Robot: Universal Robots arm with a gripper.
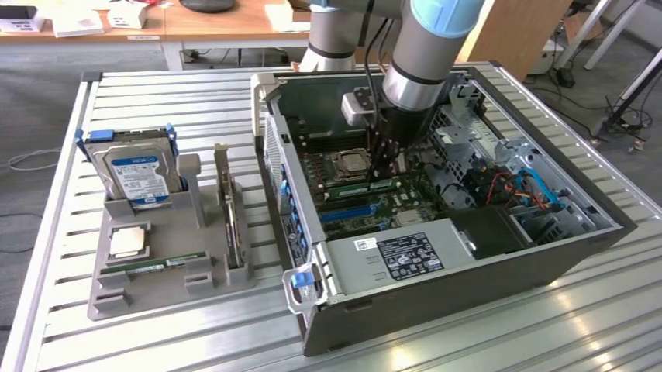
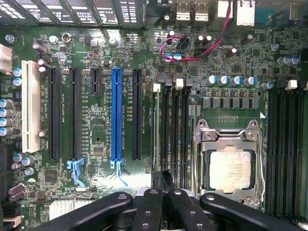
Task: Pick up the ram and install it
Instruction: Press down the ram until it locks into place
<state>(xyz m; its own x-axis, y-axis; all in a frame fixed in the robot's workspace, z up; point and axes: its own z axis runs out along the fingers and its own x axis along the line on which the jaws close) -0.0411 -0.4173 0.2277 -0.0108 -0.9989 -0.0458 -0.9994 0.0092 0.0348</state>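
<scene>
Gripper [image 1: 385, 172] is down inside the open PC case [image 1: 579, 240], over the motherboard [image 2: 96, 190]. Fingers [image 2: 149, 211] are pressed together. In the wrist view a thin green-edged strip stands in the DIMM slot [image 2: 156, 130] farthest from the CPU socket [image 2: 230, 166] in the bank to its left, and a dark piece sits pinched at the fingertips right at that slot's end. This looks like the ram [image 2: 156, 127], seated or nearly seated, but I cannot tell for sure whether the fingers hold it or just press on it.

A second green stick [image 1: 155, 264] lies on the grey parts tray [image 1: 114, 298], at the exterior view's left, next to a square silver processor [image 1: 129, 242].

Handling judgement: the ram is light, stiff and thin, with fragile edge contacts and chips. Best taken by the long top edge or short ends, kept square to the slot, pressed evenly.

Writing: the hard drive [image 1: 139, 174] standing in the tray has a blue-and-white label, text unreadable. The power supply [image 1: 408, 249] has a black label and a small white sticker, unreadable. Slot silkscreen by the blue PCIe slot [image 2: 116, 115] is too small to read.
</scene>
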